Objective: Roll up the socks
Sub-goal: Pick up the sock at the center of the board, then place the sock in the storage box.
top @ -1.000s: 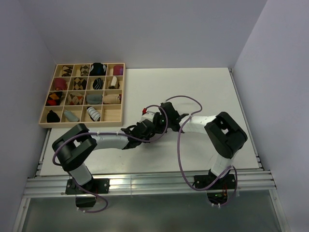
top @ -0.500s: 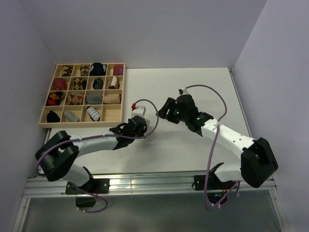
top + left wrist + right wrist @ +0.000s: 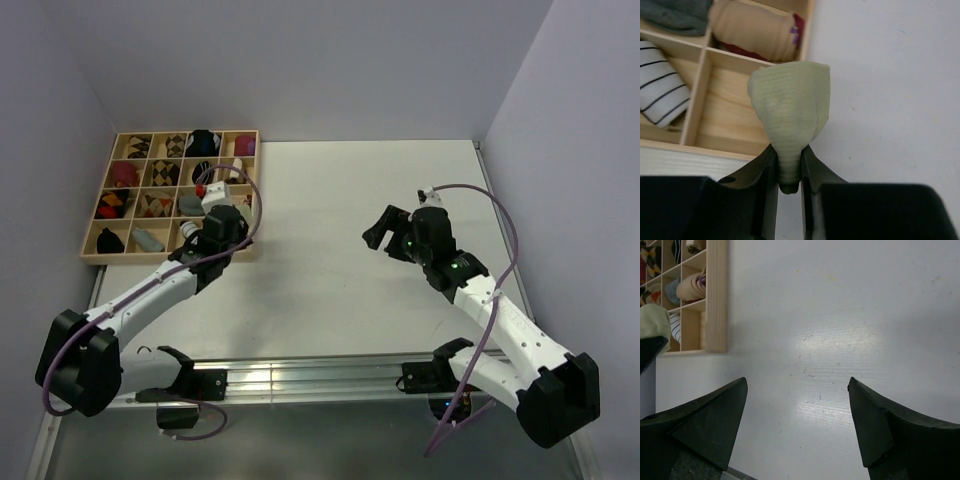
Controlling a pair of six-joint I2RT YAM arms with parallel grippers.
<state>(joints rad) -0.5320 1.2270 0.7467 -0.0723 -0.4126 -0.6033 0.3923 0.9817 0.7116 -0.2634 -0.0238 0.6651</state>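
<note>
The left gripper is seen closed tightly on the narrow lower end of the pale yellow-green sock, which is bundled into a compact, rounded roll and held clear of any surface. The roll is carried over the near right corner of the wooden tray, directly above a bare compartment whose wooden floor is visible. In the compartment just to the left, the striped sock is seen lying rolled; a beige roll with red showing is lodged in the compartment beyond the bare one.

The right gripper is spread wide with nothing between its fingers, and it is held above the bare table, well apart from the tray and from the left arm.

The rolling itself is judged to be finished: the yellow-green sock is shaped into a bundle, and it is still held in the left gripper. What is left is judged to be the lowering of the yellow-green roll into the bare compartment, the opening of the left fingers, and the withdrawal of the arm. Whether the roll will hold its shape once released cannot be told
</note>
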